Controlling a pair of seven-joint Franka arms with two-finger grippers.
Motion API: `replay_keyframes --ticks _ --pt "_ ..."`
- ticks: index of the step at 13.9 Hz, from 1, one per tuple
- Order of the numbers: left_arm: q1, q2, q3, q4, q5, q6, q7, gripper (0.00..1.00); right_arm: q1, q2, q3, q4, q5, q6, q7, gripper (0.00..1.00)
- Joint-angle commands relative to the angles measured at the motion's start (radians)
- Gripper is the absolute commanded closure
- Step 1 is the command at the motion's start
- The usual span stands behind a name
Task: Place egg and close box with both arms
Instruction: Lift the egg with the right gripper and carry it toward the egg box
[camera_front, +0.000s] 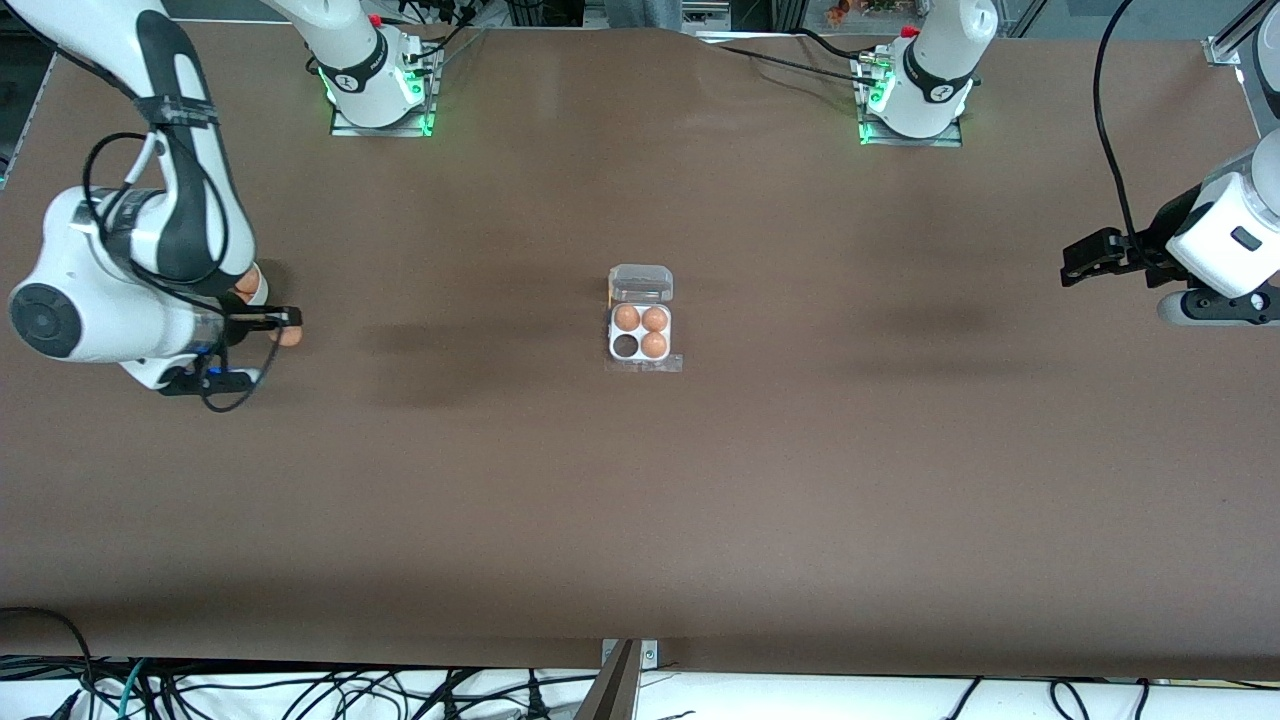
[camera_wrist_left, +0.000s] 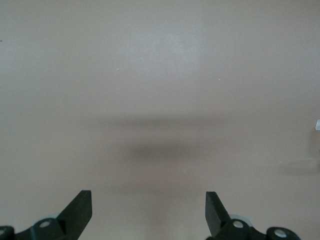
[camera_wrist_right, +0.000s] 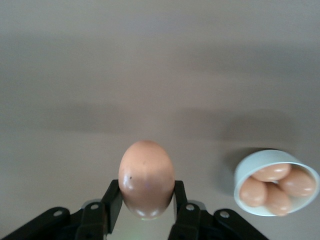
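The box (camera_front: 641, 330) sits open in the middle of the counter (camera_front: 640, 500), its clear lid laid back toward the robot bases. Three brown eggs fill three cells; one cell nearer to the camera is empty. The right gripper (camera_front: 285, 322) holds the egg (camera_front: 290, 336) over the right arm's end. The left gripper (camera_front: 1075, 262), fingers spread, waits over the left arm's end.
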Motion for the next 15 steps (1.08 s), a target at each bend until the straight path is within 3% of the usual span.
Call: replay_keyframes --ticks 1,4,8,15 --pt "0.002 0.012 0.000 0.034 0.014 -0.025 0.016 0.00 -0.014 0.029 0.089 0.075 0.011 -0.045 0.132 0.60" --pt "0.003 0.012 0.000 0.034 0.014 -0.025 0.018 0.00 0.010 0.075 0.180 0.143 0.018 -0.065 0.272 0.60" --pt "0.003 0.012 0.000 0.035 0.014 -0.025 0.016 0.00 0.153 0.164 0.187 0.238 0.161 -0.065 0.494 0.60" --pt "0.003 0.012 0.000 0.044 0.014 -0.025 0.016 0.00 0.268 0.277 0.209 0.393 0.288 -0.052 0.790 0.60"
